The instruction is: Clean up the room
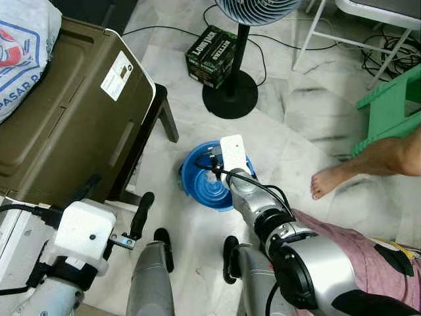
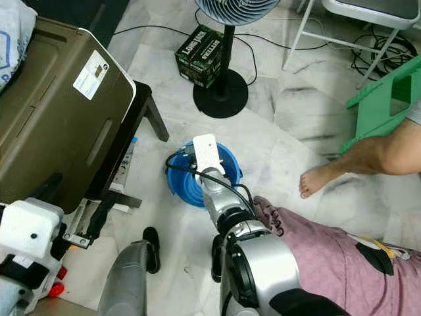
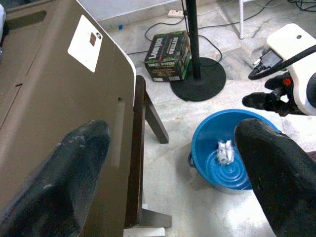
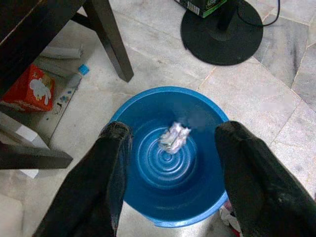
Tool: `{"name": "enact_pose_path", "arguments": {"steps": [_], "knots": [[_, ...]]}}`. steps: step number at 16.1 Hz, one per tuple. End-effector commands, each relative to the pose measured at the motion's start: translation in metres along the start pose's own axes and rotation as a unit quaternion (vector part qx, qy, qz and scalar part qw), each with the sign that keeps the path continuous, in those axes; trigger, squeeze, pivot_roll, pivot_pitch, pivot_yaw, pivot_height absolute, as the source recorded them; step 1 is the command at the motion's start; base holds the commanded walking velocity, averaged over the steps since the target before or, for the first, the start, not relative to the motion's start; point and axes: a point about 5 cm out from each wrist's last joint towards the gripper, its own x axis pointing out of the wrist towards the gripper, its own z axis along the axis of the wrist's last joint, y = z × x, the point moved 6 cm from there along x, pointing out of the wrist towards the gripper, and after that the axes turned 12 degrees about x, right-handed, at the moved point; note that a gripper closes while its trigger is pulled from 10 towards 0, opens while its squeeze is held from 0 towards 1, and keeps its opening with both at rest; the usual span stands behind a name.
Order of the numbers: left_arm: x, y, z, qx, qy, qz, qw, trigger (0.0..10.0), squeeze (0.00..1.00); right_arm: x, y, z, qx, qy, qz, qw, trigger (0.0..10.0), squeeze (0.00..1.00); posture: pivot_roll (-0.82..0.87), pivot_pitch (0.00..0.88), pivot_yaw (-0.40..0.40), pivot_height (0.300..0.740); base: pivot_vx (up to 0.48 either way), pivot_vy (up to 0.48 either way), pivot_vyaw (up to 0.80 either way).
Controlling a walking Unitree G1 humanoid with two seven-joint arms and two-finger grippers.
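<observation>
A round blue plastic bucket (image 4: pixel 170 163) stands on the pale marble floor (image 1: pixel 296 131), just near of the black round base of a standing fan (image 1: pixel 230 92), and 1 crumpled white scrap of paper (image 4: pixel 174 137) is seen lying on its ribbed bottom. The right pincer (image 4: pixel 170 163) is held directly above the bucket with its 2 black fingers spread wide and nothing between them, so that piece of rubbish is judged to be already dropped in. The left pincer (image 3: pixel 173 182) hangs to the left beside the olive-brown plastic crate (image 1: pixel 66 112), also wide open and empty. More is judged to be left: a pink cloth (image 2: pixel 322 240) lies on the floor at the near right, and a red carton (image 4: pixel 32 89) with small clutter sits under the dark wooden counter (image 4: pixel 106 34). A person's bare foot (image 1: pixel 329 181) rests at the right, near a green plastic chair (image 1: pixel 388 105).
</observation>
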Motion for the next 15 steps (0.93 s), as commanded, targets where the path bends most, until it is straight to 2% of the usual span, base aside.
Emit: {"name": "enact_pose_path", "arguments": {"steps": [1, 5, 7, 8, 10, 11, 12, 14, 15], "knots": [[-0.001, -0.001, -0.007, -0.003, 0.015, -0.004, 1.0, 10.0, 0.0, -0.001, 0.003, -0.009, 0.013, 0.014, 0.002, 1.0, 10.0, 1.0, 0.27, 0.408, 0.017, 0.74, 0.0, 0.0, 0.0], [0.011, -0.002, -0.007, -0.006, 0.0, -0.001, 1.0, 10.0, 0.0, -0.002, 0.006, -0.007, 0.017, 0.004, 0.034, 0.999, 10.0, 1.0, 0.22, 0.369, 0.007, 0.74, 0.0, 0.0, 0.0], [0.019, -0.002, -0.006, -0.009, -0.01, 0.002, 1.0, 10.0, 0.0, -0.006, 0.002, -0.01, -0.007, -0.007, 0.057, 0.998, 10.0, 1.0, 0.18, 0.342, 0.0, 0.74, 0.0, 0.0, 0.0], [0.028, -0.002, -0.005, -0.012, -0.022, 0.006, 1.0, 10.0, 0.0, -0.017, -0.005, -0.02, -0.047, -0.019, 0.094, 0.994, 10.0, 1.0, 0.15, 0.324, -0.004, 0.74, 0.0, 0.0, 0.0], [0.037, -0.003, -0.004, -0.014, -0.032, 0.007, 0.999, 10.0, 0.0, -0.028, -0.019, -0.025, -0.06, -0.022, 0.108, 0.992, 10.0, 1.0, 0.12, 0.295, -0.01, 0.74, 0.0, 0.0, 0.0], [0.046, -0.004, -0.003, -0.017, -0.044, 0.008, 0.999, 10.0, 0.0, -0.047, -0.038, -0.026, -0.073, -0.027, 0.12, 0.99, 10.0, 1.0, 0.08, 0.264, -0.015, 0.74, 0.0, 0.0, 0.0], [0.049, -0.004, -0.002, -0.019, -0.049, 0.01, 0.999, 10.0, 0.0, -0.055, -0.046, -0.025, -0.08, -0.03, 0.121, 0.989, 10.0, 1.0, 0.07, 0.252, -0.017, 0.74, 0.0, 0.0, 0.0], [0.061, -0.006, -0.002, -0.024, -0.062, 0.014, 0.998, 10.0, 0.0, -0.071, -0.075, -0.027, -0.097, -0.022, 0.108, 0.989, 10.0, 1.0, 0.03, 0.204, -0.023, 0.74, 0.0, 0.0, 0.0], [0.065, -0.007, -0.002, -0.025, -0.068, 0.018, 0.997, 10.0, 0.0, -0.086, -0.09, -0.036, -0.115, -0.011, 0.107, 0.987, 10.0, 1.0, 0.02, 0.18, -0.023, 0.74, 0.0, 0.0, 0.0]]}}
